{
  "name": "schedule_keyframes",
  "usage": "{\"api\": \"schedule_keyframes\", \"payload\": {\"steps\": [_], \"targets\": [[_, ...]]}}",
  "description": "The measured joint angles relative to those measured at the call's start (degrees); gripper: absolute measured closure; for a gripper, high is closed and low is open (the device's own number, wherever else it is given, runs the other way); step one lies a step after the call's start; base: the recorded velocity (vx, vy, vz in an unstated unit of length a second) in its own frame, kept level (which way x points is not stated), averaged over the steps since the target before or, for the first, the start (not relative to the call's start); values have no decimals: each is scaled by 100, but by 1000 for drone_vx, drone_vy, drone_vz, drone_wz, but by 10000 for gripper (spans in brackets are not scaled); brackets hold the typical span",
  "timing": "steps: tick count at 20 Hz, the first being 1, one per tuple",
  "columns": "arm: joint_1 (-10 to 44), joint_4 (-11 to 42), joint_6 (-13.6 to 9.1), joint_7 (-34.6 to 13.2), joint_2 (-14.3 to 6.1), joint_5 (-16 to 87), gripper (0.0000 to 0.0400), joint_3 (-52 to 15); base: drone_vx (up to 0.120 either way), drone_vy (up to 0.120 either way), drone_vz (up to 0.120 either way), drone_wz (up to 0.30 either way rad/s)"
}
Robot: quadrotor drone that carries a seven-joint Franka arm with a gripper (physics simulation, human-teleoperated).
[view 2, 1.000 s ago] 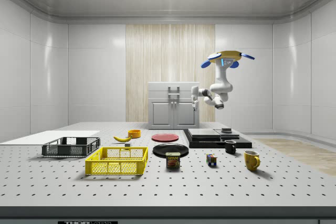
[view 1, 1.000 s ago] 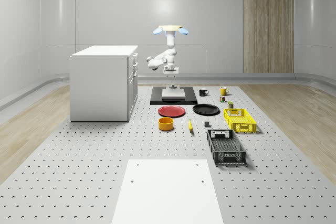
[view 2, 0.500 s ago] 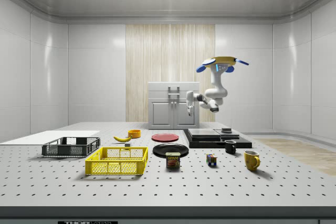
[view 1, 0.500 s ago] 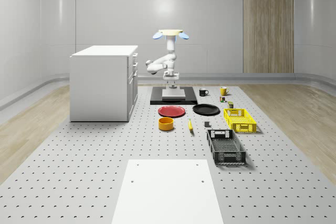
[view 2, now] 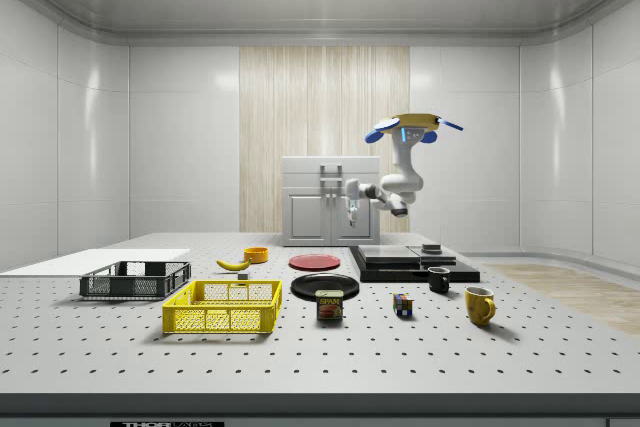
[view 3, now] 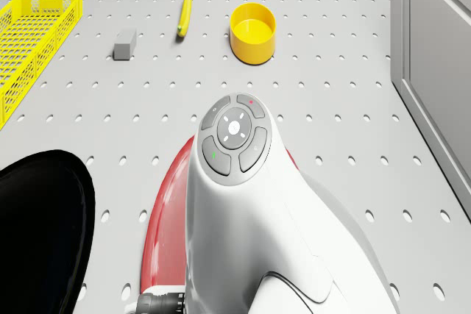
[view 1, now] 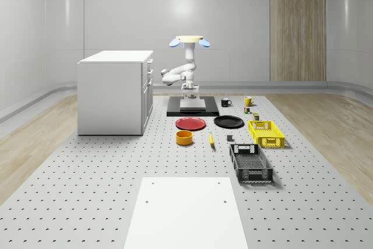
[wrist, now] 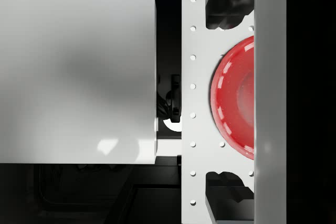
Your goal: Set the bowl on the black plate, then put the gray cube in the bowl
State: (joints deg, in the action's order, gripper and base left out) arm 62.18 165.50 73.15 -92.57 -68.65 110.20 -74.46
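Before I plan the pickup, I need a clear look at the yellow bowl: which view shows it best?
The drone view: the yellow bowl sits close, its open rim and inside visible. The whole-scene view shows it small, near the red plate. The side view shows it far off, beside the banana.

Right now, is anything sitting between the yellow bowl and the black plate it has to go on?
Nothing visible: the yellow bowl and the black plate have bare table between them; the red plate and banana lie just off that line.

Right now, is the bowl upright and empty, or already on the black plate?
Upright and empty: the bowl shows its open, bare inside, standing on the table, apart from the black plate.
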Motion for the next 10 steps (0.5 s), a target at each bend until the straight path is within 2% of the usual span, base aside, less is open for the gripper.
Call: {"api": "schedule_keyframes", "payload": {"steps": [3, 5, 8, 10], "targets": [[26, -6, 73, -24, -79, -41, 0, -23, 120, 0, -120, 0], [42, -9, 120, -39, -130, -67, 0, -38, 120, 0, 0, 0], [66, -14, 190, -61, -206, -105, 0, -59, 120, 0, -120, 0], [81, -18, 236, -75, -255, -130, 0, -72, 120, 0, -20, 0]]}}
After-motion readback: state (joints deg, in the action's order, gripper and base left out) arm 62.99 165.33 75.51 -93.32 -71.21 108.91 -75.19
